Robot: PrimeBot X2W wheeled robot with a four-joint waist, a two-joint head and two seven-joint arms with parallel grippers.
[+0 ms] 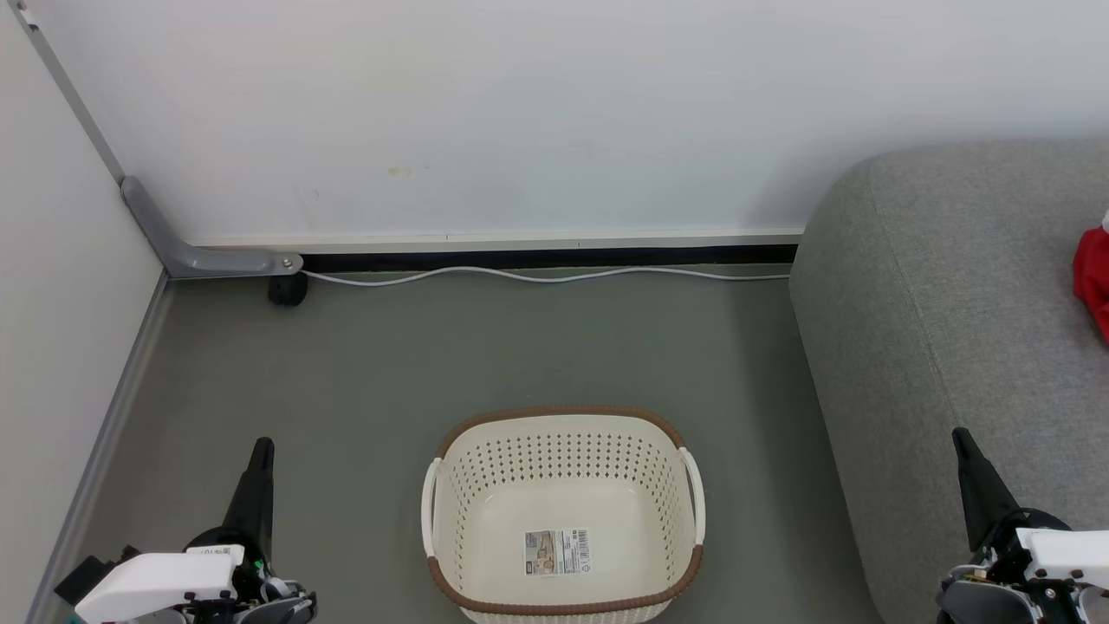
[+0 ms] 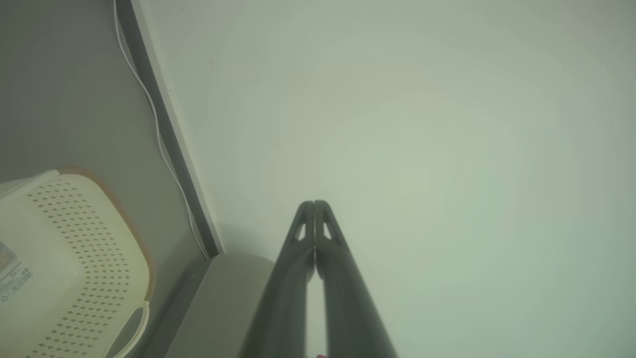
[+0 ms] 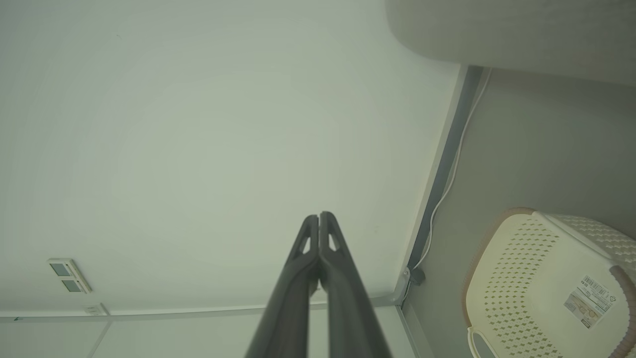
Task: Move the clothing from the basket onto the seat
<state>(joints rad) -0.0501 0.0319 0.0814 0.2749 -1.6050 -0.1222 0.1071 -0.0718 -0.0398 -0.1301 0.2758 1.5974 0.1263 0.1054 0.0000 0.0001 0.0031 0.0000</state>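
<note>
A: What is the head view showing?
B: A cream basket (image 1: 563,455) is sitting on the grey floor (image 1: 390,364) at bottom centre, with a label (image 1: 556,552) showing on its bottom. A grey sofa (image 1: 953,303) is taking up the right side, near the basket. A piece of red clothing (image 1: 1093,277) is lying on the sofa at the right edge, cut off by the frame. A white cable (image 1: 537,276) is running along the foot of the wall (image 1: 520,113).
A: And the arms?
B: The left end effector (image 1: 262,446) is pointing up at lower left, over the floor and apart from the basket. The right end effector (image 1: 960,436) is pointing up at lower right, in front of the sofa. Each is appearing as one dark spike.
A: What is the left wrist view adding?
B: Its two fingers (image 2: 298,258) are pressing together at the tips, gripping nothing, and aiming at the wall. The basket is sitting at lower left.
A: And the right wrist view?
B: Here too the fingers are meeting at the tips, gripping nothing. The basket is sitting at lower right, label showing, and the sofa is crossing the top right corner.
</note>
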